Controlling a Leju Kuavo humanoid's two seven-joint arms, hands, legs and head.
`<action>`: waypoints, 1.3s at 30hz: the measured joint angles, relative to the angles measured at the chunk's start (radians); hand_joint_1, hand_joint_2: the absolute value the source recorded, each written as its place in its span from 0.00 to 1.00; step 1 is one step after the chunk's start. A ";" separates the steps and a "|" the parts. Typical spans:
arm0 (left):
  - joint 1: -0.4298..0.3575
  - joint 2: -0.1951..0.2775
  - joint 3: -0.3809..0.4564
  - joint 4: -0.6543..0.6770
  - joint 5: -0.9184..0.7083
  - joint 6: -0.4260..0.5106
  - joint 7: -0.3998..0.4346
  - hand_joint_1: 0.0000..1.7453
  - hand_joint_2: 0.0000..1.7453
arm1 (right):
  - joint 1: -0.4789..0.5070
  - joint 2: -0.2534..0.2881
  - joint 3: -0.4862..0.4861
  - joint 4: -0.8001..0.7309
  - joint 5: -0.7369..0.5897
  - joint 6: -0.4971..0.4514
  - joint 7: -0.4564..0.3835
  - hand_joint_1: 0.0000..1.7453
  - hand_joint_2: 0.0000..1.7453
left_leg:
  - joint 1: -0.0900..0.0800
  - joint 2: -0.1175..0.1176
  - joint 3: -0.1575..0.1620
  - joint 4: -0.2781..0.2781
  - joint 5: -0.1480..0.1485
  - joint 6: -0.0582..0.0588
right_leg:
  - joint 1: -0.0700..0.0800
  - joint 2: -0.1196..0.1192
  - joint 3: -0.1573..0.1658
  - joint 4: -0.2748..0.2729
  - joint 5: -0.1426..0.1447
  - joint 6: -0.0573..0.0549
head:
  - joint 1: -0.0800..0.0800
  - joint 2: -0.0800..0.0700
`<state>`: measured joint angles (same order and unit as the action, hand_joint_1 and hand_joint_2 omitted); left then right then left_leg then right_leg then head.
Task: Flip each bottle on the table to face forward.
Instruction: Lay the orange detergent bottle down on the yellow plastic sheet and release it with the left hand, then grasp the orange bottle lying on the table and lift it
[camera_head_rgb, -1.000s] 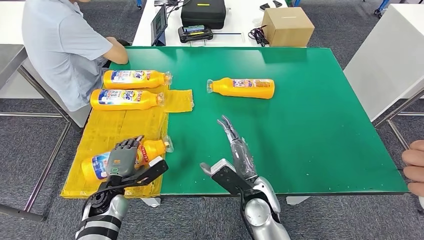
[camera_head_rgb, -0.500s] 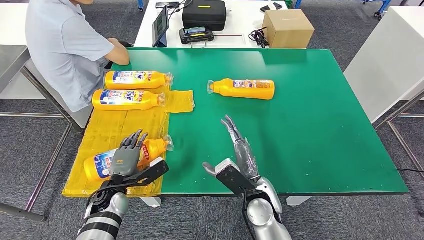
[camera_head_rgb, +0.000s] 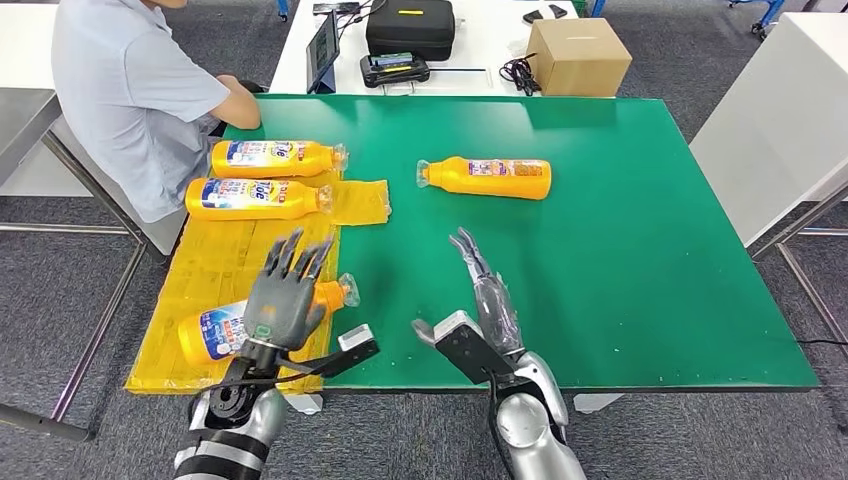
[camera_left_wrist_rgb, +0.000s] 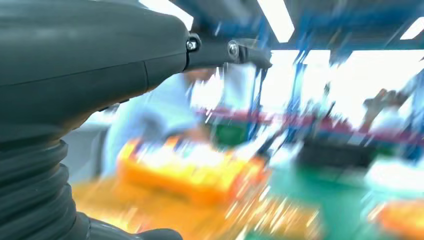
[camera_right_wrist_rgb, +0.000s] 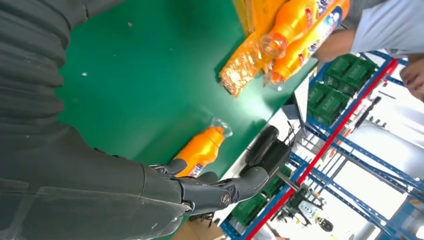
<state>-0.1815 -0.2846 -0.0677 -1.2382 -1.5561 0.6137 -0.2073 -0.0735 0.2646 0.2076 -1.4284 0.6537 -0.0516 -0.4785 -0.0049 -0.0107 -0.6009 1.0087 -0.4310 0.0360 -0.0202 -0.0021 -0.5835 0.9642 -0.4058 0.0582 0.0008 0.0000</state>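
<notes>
A workshop floor with grey carpet is seen from the head view, with a green-topped table (camera_head_rgb: 620, 250) in the middle and a crinkly yellow plastic sheet (camera_head_rgb: 215, 268) laid over its 9 o'clock side. A person in a light blue shirt (camera_head_rgb: 130, 90) is seated at about 10 o'clock, and a brown cardboard box (camera_head_rgb: 578, 55) sits at 12 on the white bench behind. Four orange plastic detergent bottles are lying down: two labelled ones on the sheet, the farther bottle (camera_head_rgb: 275, 158) and the one just beside it (camera_head_rgb: 255, 198), a lone bottle on bare green (camera_head_rgb: 487, 177) at roughly 12, and the nearest bottle (camera_head_rgb: 225, 330) at 7 o'clock, partly covered by the left hand (camera_head_rgb: 285, 300). That hand is raised above it with fingers spread, nothing held. The right hand (camera_head_rgb: 485, 290) is stretched flat and released near the middle front, well apart from every bottle.

The left wrist view is smeared by blur; an orange shape is made out, not much else.

In the right wrist view the lone bottle is seen past the dark fingers (camera_right_wrist_rgb: 220, 192), untouched, clear cap pointing away.

Handling-wise, the bottles would be guessed as full, so fairly heavy, stiff-walled, smooth and a bit slippery, and prone to rolling. The broad labelled middle is probably the spot to be gripped, not the narrow neck.
</notes>
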 joint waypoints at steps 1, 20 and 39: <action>0.006 -0.001 -0.029 -0.046 -0.003 0.021 0.002 0.00 1.00 | -0.005 0.004 0.000 0.001 0.004 -0.003 0.004 0.00 1.00 | 0.000 0.001 0.000 0.000 0.000 0.000 | 0.000 0.000 0.000 0.000 0.000 0.000 | 0.000 0.000; 0.104 -0.015 -0.195 -0.488 0.315 0.062 -0.164 0.00 1.00 | -0.100 -0.016 -0.039 -0.014 0.518 -0.227 0.228 0.00 1.00 | -0.001 0.001 -0.002 0.000 0.000 0.000 | -0.001 0.001 -0.003 0.000 0.000 0.000 | 0.000 0.000; 0.169 -0.029 -0.261 -0.430 0.683 -0.107 -0.291 0.00 1.00 | -0.295 -0.149 -0.150 0.181 0.855 -0.128 0.384 0.00 1.00 | -0.001 0.001 -0.003 0.000 0.000 0.000 | 0.000 0.001 -0.003 0.000 0.000 0.000 | 0.000 0.000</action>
<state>-0.0123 -0.3135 -0.3290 -1.6680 -0.8731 0.5070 -0.4985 -0.3682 0.1158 0.0581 -1.2474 1.5083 -0.1795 -0.0946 -0.0056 -0.0096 -0.6034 1.0088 -0.4312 0.0362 -0.0207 -0.0012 -0.5867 0.9642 -0.4057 0.0584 0.0004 0.0000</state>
